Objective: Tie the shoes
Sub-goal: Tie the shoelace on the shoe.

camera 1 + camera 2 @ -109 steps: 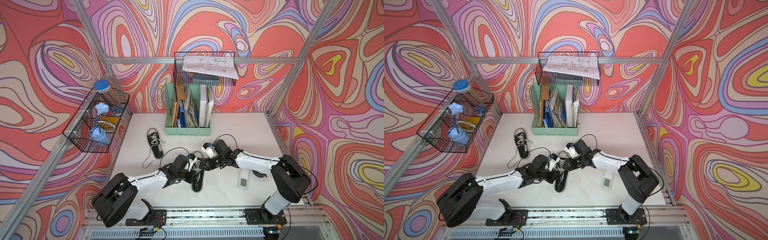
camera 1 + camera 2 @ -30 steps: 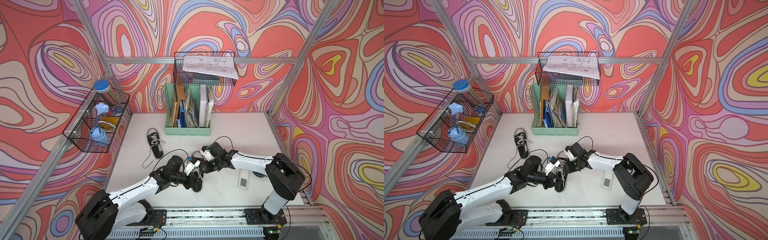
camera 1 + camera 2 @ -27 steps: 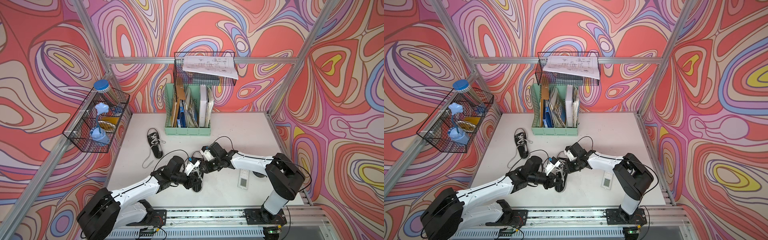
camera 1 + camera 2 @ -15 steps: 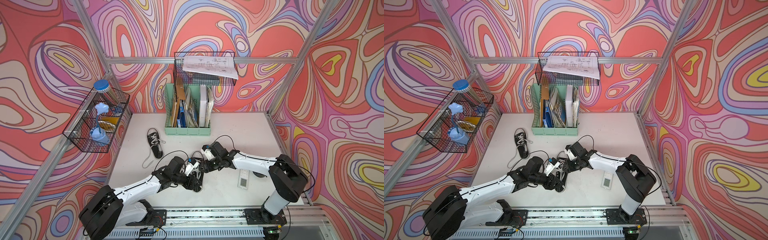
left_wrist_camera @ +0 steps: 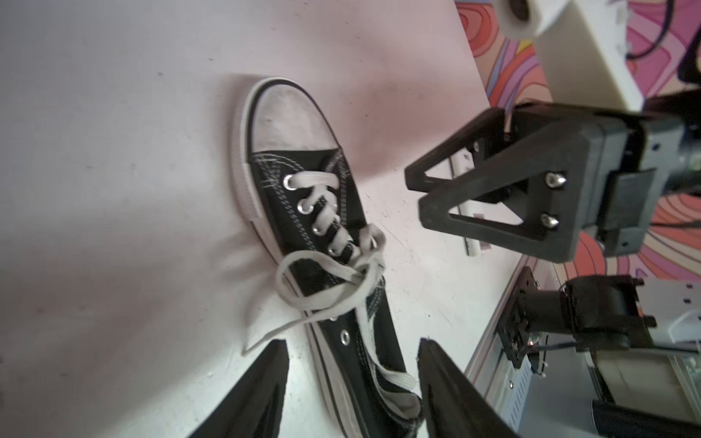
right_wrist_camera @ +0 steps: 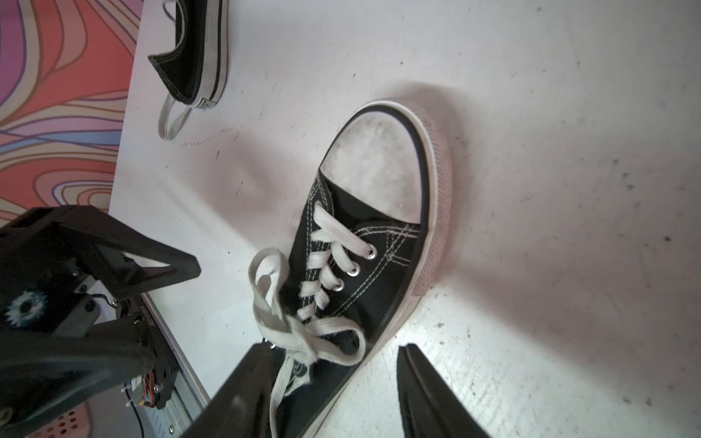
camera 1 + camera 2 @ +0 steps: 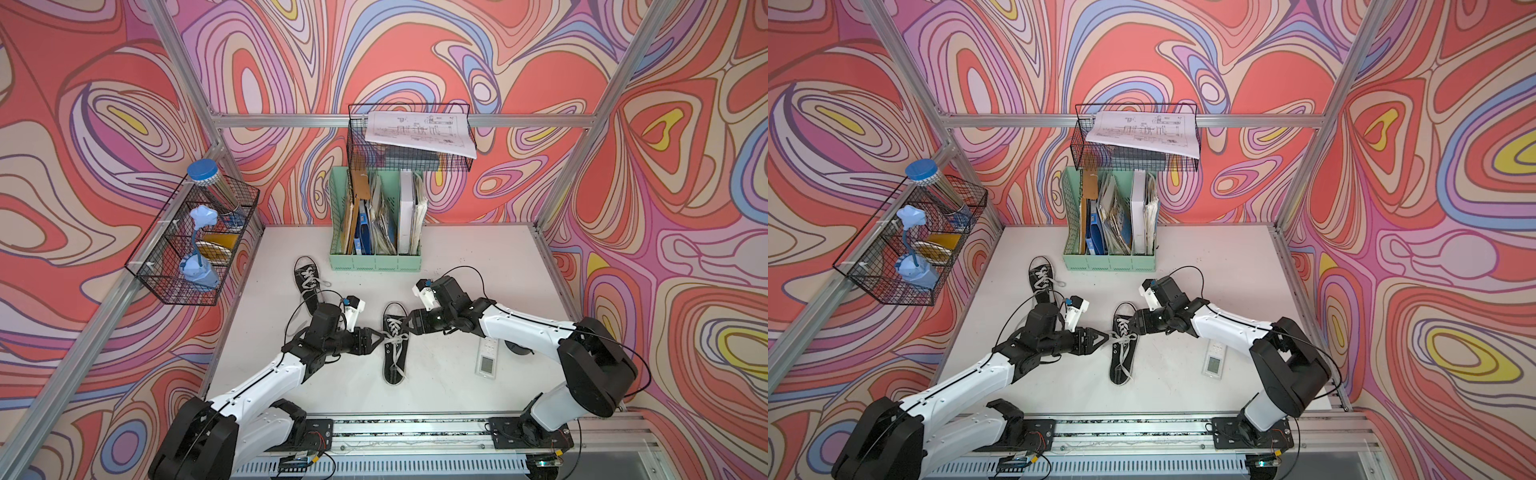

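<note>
Far off to the left of the left fingers, we see a black wire basket (image 7: 174, 286) hanging on the wall. Closer in, behind the left wrist, lies a small black canvas sneaker with white laces (image 7: 305, 276). It rests on the white table (image 7: 457, 390), well apart from both sets of fingers. The left gripper (image 7: 376, 337) sits low over the table. Its two black fingers (image 5: 261, 390) are spread apart with nothing in them. Just past their tips lies the other small black canvas sneaker (image 7: 394, 353). It sits flat on its white sole, right between the two grippers. Its white shoelaces (image 5: 326, 280) are crossed in a loose knot with a floppy loop on each side. One lace end lies close to a left fingertip, and we cannot tell if they touch. Far beyond both sets of fingertips, by the back wall, stands a mint green file box (image 7: 374, 262) full of papers. The right gripper (image 7: 406, 324) points at the same shoe from the other side. Its fingers are spread apart too and grip nothing, and a lace end runs right beside one of them. To the right of the right fingers, next to that arm, lies a small flat white gadget with a little screen (image 7: 486, 357).
</note>
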You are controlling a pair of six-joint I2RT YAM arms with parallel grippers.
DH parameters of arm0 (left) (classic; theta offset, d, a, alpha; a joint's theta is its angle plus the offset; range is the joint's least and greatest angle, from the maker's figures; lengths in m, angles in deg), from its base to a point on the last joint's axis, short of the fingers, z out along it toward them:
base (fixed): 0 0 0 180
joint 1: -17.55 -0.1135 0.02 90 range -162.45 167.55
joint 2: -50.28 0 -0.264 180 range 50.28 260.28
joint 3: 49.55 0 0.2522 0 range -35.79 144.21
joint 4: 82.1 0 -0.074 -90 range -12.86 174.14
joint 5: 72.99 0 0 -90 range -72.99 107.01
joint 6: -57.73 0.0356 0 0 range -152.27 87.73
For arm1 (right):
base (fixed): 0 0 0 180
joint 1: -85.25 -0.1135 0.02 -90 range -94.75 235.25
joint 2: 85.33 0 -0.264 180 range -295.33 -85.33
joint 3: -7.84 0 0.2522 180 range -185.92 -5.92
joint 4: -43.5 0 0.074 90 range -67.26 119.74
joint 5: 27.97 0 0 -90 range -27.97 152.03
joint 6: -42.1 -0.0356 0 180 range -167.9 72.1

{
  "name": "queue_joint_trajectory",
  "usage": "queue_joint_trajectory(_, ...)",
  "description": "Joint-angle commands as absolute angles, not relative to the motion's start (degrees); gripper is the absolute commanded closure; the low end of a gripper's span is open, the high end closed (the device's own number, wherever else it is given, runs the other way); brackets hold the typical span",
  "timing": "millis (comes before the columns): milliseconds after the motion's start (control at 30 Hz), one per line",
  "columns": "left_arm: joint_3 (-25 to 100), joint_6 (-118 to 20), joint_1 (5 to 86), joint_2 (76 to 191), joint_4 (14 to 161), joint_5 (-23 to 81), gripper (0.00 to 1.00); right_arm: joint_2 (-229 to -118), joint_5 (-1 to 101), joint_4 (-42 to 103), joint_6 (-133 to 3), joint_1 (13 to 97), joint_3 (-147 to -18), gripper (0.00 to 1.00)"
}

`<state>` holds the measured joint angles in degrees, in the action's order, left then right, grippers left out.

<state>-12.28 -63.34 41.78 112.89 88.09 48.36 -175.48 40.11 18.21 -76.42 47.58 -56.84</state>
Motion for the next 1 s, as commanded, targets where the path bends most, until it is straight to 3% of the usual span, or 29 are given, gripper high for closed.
queue_joint_trajectory(0,-11.57,-66.78,40.82,116.62,91.59,46.60,0.39,-176.13,40.91,24.67,-82.64,47.54,-54.69,0.45)
queue_joint_trajectory(300,-9.22,-70.16,40.82,131.35,100.89,51.73,0.44,-177.53,42.86,25.20,-82.67,47.52,-53.80,0.46)
queue_joint_trajectory(733,-10.18,-72.85,40.84,137.11,108.86,57.08,0.83,-178.76,40.91,26.31,-84.34,47.37,-52.12,0.53)
queue_joint_trajectory(967,-11.26,-72.55,40.76,135.75,108.68,57.07,0.93,-180.04,39.96,28.42,-85.45,46.95,-51.19,0.62)
